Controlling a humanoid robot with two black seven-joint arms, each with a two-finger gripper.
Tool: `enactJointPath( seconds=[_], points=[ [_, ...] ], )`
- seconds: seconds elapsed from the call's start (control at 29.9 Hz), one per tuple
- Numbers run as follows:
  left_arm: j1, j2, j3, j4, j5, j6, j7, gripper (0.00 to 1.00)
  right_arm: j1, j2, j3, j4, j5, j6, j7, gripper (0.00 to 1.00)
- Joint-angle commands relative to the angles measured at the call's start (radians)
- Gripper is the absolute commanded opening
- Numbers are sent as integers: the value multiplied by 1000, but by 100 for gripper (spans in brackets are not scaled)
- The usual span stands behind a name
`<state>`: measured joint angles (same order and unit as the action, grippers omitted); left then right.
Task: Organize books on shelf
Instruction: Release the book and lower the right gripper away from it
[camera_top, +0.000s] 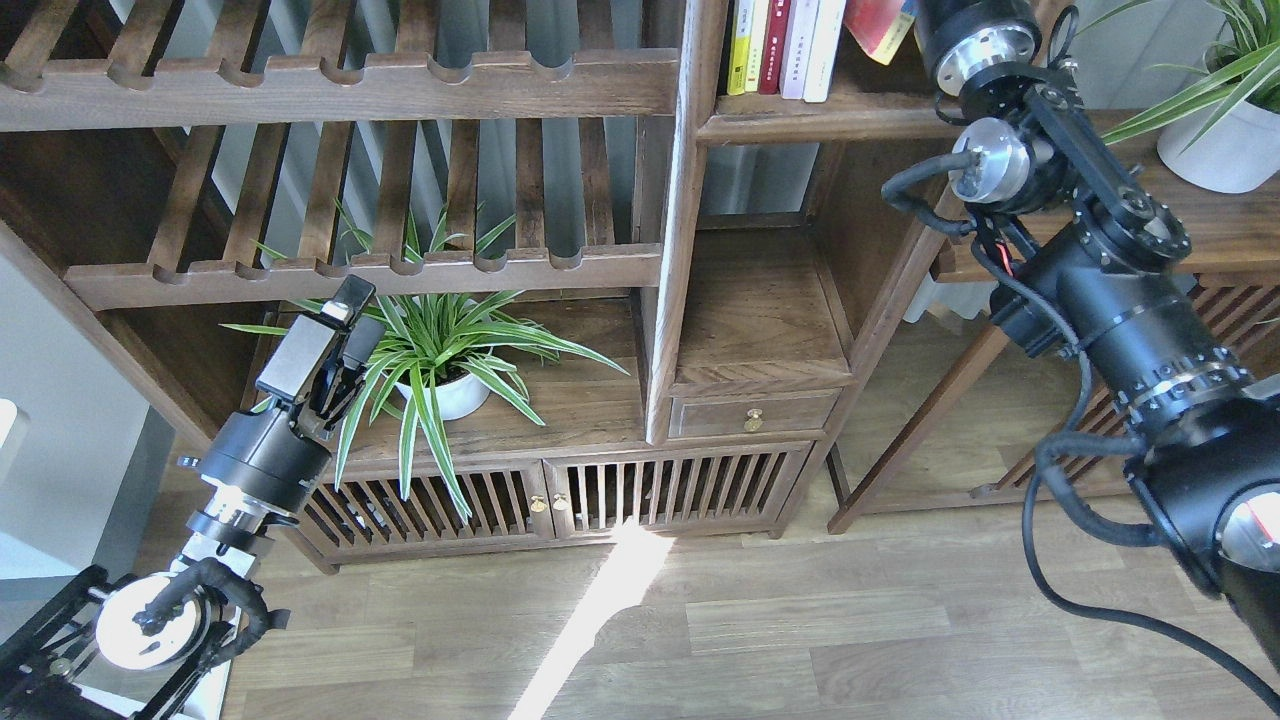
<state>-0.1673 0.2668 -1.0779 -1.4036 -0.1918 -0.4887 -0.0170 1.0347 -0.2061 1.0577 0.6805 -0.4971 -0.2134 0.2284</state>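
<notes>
Several books stand upright at the left end of the narrow dark-wood shelf (830, 118) at the top: a yellow-spined one (740, 45), a dark-red one (775, 45) and white ones (812, 45). A red-orange book (880, 25) leans tilted to their right. My right arm reaches up beside that book. Its wrist (975, 45) is at the top edge and its gripper is cut off above the frame. My left gripper (358, 318) hangs low at the left, in front of the plant, empty, with its fingers slightly apart.
A spider plant in a white pot (445, 395) stands on the low cabinet top (560, 400) just right of my left gripper. Wide slatted racks (340, 85) fill the upper left. A small drawer (755, 415) sits below the shelf column. Another potted plant (1215, 140) stands on a side table at the right.
</notes>
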Motion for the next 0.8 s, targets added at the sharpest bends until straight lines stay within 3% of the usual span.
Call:
enactJointPath(
  seconds=[0.0, 0.2, 0.77],
  points=[
    [6, 0, 0, 2, 0, 0, -1, 92, 30, 4, -24, -36, 0, 0, 0, 2],
    [9, -1, 0, 2, 0, 0, 0, 92, 80, 40, -25, -137, 0, 0, 48, 2],
    [11, 0, -10, 2, -6, 0, -3, 92, 94, 112, -24, -262, 5, 2, 98, 3]
  ],
)
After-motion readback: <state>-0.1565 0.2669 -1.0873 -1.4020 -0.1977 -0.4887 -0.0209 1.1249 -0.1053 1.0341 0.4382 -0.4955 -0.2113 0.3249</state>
